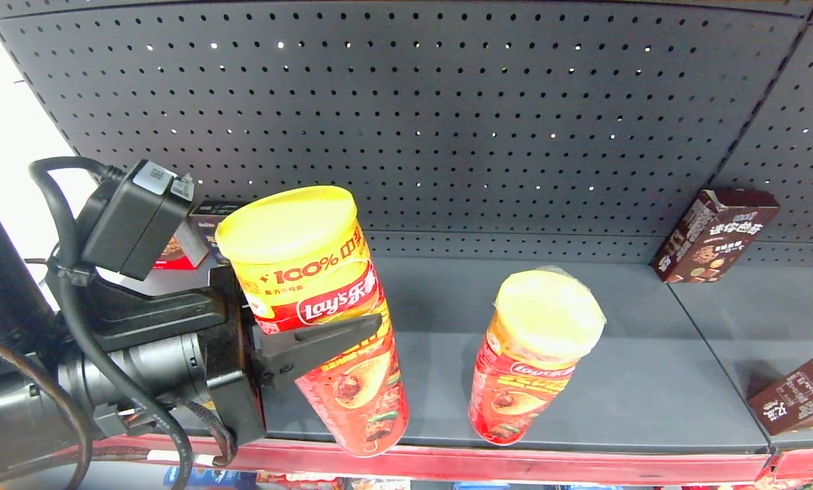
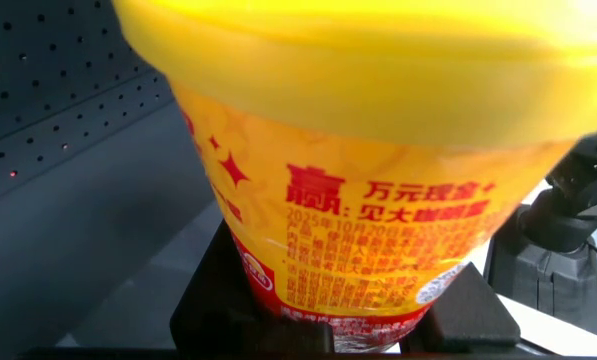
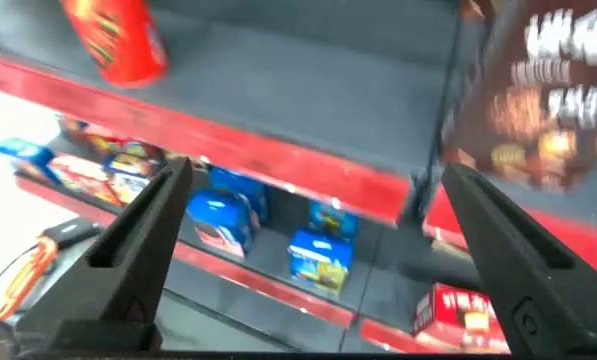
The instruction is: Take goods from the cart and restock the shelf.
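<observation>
The left gripper (image 1: 342, 320) is closed on a can (image 1: 304, 272), its jaws pressed to opposite sides of the tube about midway up. The near finger (image 1: 318, 344) lies across the label and the far one is hidden behind the can. In the left wrist view the two dark pads (image 2: 228, 310) sit flush against the can's sides with its yellow lid rising above them. The can is tilted in the jaws: its lid leans left toward the gripper's body and its base is down at the red lip (image 1: 515, 466) of the shelf (image 1: 638, 381). I cannot tell whether the base rests on the shelf. Just beyond the jaw tips, apart from the held can, a second can (image 1: 536, 354) stands upright near the lip. Farther out past it a brown box (image 1: 716, 235) leans on the pegboard, and another box (image 1: 805, 391) lies tilted by the shelf front. Behind the gripper's body are small boxes (image 1: 205, 228) at the back of the shelf. The right gripper (image 3: 316, 170) has its jaws spread wide with nothing between them. Through the gap the red lip and blue packs (image 3: 218, 220) on a lower shelf show. Outside one finger (image 3: 128, 250) is the end of a red can (image 3: 113, 35), though I cannot tell which of the two. Outside the other finger is a blurred brown box.
</observation>
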